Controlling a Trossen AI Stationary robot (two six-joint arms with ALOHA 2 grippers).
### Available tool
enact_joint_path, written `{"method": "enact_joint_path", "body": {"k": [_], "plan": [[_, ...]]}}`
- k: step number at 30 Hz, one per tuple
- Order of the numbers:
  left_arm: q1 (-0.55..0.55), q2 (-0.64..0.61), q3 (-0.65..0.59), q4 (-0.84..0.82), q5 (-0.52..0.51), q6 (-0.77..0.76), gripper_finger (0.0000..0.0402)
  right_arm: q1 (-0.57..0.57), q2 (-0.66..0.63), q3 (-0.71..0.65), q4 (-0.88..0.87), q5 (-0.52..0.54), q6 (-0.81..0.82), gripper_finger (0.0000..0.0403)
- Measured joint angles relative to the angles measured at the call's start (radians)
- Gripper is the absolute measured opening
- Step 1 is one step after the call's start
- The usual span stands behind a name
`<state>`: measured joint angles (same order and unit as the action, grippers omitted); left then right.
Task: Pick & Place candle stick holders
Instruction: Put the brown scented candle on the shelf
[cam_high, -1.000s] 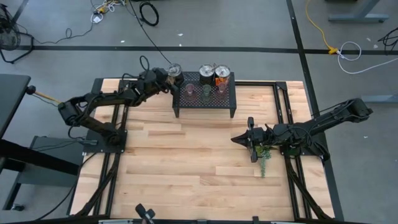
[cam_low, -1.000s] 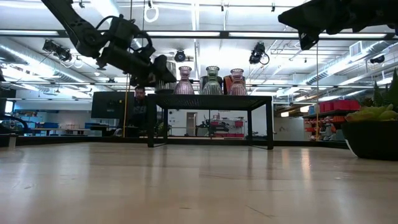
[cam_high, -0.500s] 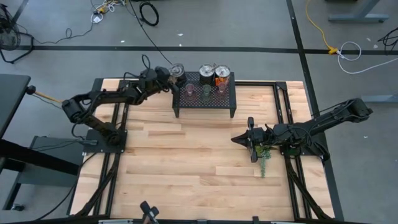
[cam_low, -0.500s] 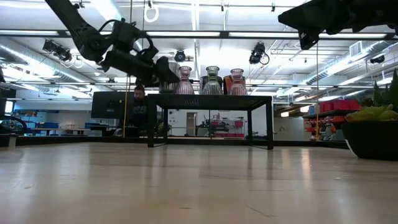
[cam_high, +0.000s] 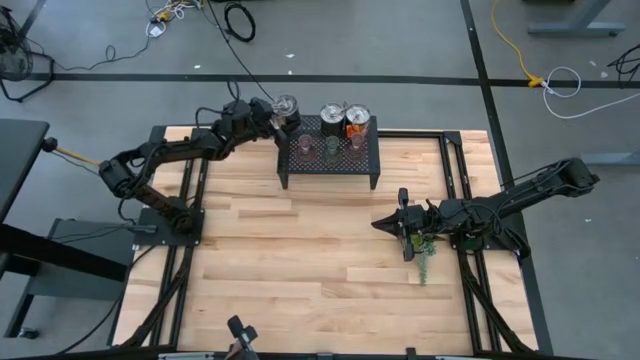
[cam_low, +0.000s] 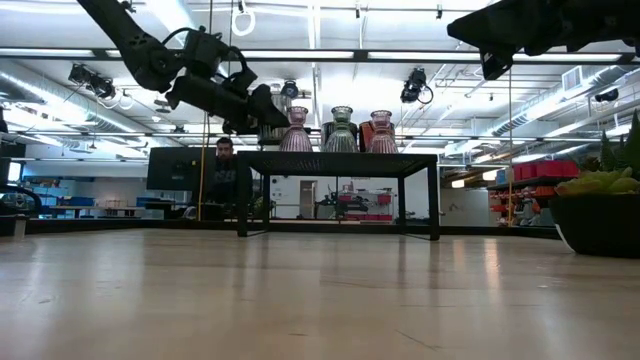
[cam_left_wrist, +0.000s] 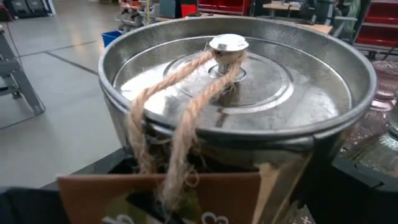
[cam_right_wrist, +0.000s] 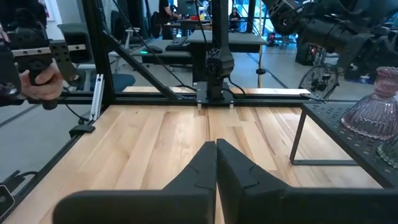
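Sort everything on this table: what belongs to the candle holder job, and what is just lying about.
Job: left pink holder, green holder, right pink holder, all on the rack.
Lying about: left tin, held in left pincer; middle tin, right tin, on the rack; plant by the shut right pincer.

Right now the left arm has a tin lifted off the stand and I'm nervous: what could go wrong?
The left gripper holds a silvery tin above the black stand's edge, close to the nearest pinkish holder; a swing could topple it. A loosened grip might drop the tin. The right gripper waits shut by the plant.
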<state>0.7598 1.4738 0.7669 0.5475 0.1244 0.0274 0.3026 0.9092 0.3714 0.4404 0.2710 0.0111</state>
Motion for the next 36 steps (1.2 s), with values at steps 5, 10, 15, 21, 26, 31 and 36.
{"method": "enact_joint_path", "body": {"k": [5, 10, 15, 21, 26, 31, 36], "plan": [[0.019, 0.000, 0.000, -0.001, 0.040, -0.012, 0.0364, 0.000, 0.000, 0.000, 0.000, 0.000, 0.000, 0.0008], [0.021, 0.047, 0.000, 0.028, 0.064, -0.016, 0.0364, 0.000, 0.000, 0.000, 0.000, 0.001, -0.004, 0.0008], [0.022, 0.119, 0.040, 0.039, 0.090, -0.016, 0.0364, 0.000, 0.000, 0.000, 0.001, 0.001, -0.004, 0.0008], [0.023, 0.180, 0.120, 0.017, 0.165, -0.010, 0.0364, 0.000, 0.000, 0.000, 0.001, 0.001, -0.005, 0.0008], [0.023, 0.200, 0.138, -0.030, 0.218, 0.005, 0.0364, 0.000, 0.000, 0.000, 0.001, 0.001, -0.007, 0.0008], [0.024, 0.199, 0.137, -0.085, 0.223, 0.011, 0.0364, 0.000, 0.000, 0.000, 0.001, 0.001, -0.008, 0.0008], [0.023, 0.199, 0.138, -0.078, 0.222, 0.007, 0.0364, 0.000, 0.000, 0.000, 0.001, 0.001, -0.007, 0.0008]]}}
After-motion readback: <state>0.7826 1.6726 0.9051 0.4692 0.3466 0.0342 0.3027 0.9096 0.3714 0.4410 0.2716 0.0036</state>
